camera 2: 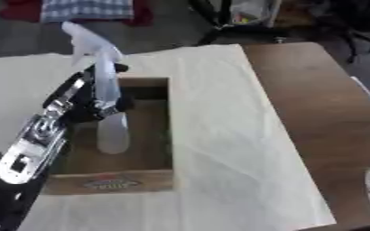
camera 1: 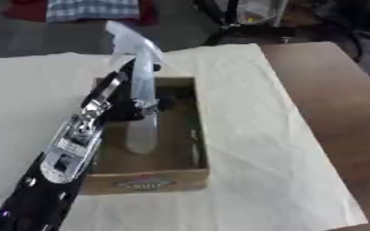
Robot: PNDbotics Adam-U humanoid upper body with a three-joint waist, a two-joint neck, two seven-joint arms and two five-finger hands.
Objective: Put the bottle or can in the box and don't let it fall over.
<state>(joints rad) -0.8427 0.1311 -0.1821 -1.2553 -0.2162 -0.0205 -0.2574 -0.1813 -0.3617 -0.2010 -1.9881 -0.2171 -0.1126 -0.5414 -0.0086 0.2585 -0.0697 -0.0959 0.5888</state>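
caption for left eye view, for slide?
Left hand holds a clear spray bottle upright inside the cardboard box.

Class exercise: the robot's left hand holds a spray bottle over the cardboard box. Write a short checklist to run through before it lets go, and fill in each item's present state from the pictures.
1. Left hand curled round the spray bottle: ok.
2. Bottle upright, nozzle on top: ok.
3. Bottle's base inside the box walls: ok.
4. Base resting on the box floor: cannot tell.
5. Box flat on the cloth: ok.
6. Right hand out of the way: ok.
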